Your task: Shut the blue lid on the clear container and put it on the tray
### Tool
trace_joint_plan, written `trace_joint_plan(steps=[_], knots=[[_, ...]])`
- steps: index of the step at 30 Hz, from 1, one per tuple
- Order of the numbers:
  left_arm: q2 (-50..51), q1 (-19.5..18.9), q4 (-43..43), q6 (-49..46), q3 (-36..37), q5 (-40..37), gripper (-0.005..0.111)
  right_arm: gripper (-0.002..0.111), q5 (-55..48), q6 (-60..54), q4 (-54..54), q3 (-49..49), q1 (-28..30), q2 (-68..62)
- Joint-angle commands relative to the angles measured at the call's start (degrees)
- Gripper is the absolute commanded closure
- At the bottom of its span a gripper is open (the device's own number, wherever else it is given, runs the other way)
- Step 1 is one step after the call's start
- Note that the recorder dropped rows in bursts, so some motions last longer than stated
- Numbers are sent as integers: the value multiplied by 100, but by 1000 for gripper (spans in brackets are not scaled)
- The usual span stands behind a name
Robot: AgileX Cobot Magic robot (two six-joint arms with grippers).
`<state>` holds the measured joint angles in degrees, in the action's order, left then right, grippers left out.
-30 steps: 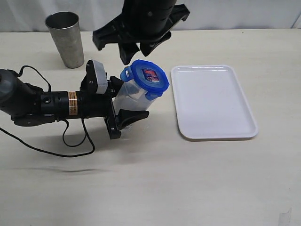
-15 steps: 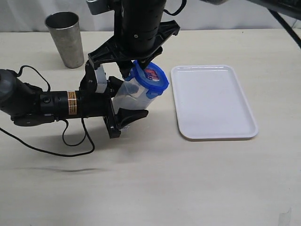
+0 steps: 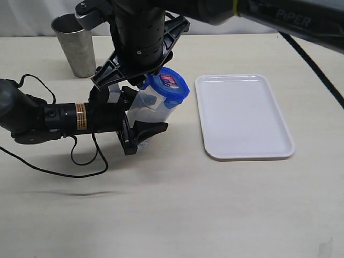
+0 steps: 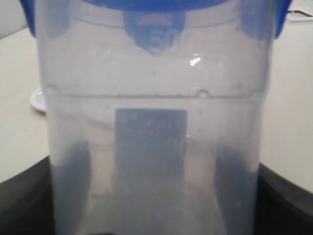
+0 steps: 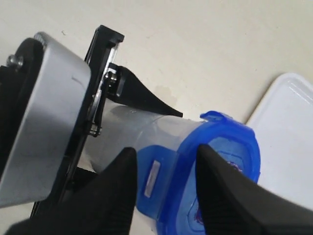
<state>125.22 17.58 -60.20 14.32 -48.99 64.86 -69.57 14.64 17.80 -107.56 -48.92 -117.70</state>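
Observation:
The clear container (image 3: 146, 107) leans toward the tray, and my left gripper (image 3: 141, 112) is shut on its lower body from the left. It fills the left wrist view (image 4: 151, 122), with dark fingers (image 4: 24, 205) on both sides. The blue lid (image 3: 169, 86) sits on its mouth, red-and-blue sticker facing up. My right gripper (image 5: 164, 166) comes down from above and is open. One finger lies over the lid top (image 5: 230, 161), the other beside a hanging flap (image 5: 156, 176). The white tray (image 3: 244, 115) lies flat to the right.
A grey metal cup (image 3: 75, 45) stands at the back left. The left arm's black cable (image 3: 80, 161) loops over the table in front of it. The right arm's bulk (image 3: 140, 37) hangs over the container and hides its far side. A tray corner (image 5: 293, 122) shows beyond the lid.
The right gripper has come down and shifted left over the lid, its jaws narrowing around a flap. The left gripper and container have barely moved.

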Motion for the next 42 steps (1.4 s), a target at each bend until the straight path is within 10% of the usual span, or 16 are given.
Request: trace_joint_plan(steps=[1, 32, 37, 42], knots=[[-6, 32, -42, -204, 17, 72, 107, 73, -39, -74, -356, 168, -52, -388], [-6, 32, 89, -556, 17, 380, 107, 73, 517, -959, -528, 369, -52, 1515], [-6, 32, 89, -556, 17, 473, 107, 104, 2264, -959, -441, 1498, -52, 2663], [-6, 32, 89, -556, 17, 439, 107, 103, 4133, -924, -212, 3223, -52, 4099]])
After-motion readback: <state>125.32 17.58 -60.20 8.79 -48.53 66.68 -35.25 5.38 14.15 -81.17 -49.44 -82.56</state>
